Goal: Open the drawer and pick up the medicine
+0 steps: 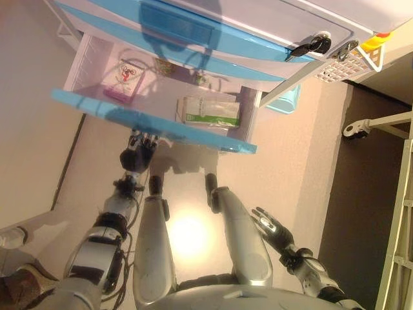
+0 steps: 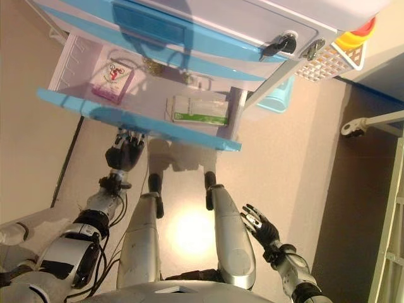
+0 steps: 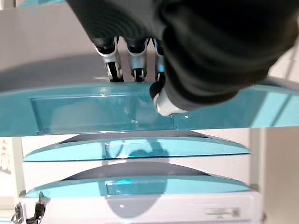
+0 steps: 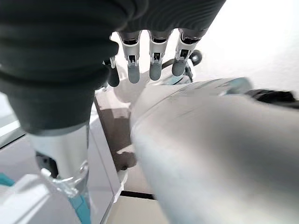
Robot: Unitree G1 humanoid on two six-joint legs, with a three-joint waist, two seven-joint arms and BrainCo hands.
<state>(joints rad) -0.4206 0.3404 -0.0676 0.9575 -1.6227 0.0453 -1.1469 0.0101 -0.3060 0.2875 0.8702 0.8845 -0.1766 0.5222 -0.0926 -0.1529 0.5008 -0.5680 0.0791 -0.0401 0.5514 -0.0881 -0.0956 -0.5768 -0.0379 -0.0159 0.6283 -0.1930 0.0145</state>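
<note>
A lower drawer of the cabinet stands pulled out, its blue front (image 1: 155, 123) towards me. Inside lie a white and green medicine box (image 1: 208, 111) on the right and a white box with a pink edge (image 1: 124, 81) on the left. My left hand (image 1: 137, 155) is just below the drawer front, its fingers (image 3: 112, 60) bent with the tips at the front's edge. My right hand (image 1: 271, 229) hangs low at the right, away from the drawer, fingers (image 4: 156, 60) relaxed and holding nothing.
Above the open drawer are closed blue-fronted drawers (image 1: 174, 26) and a lock with keys (image 1: 310, 45). A white wire basket (image 1: 342, 64) hangs on the cabinet's side, with a pale blue bin (image 1: 284, 100) behind. A wheeled frame (image 1: 352, 129) and white rack (image 1: 400, 226) stand right.
</note>
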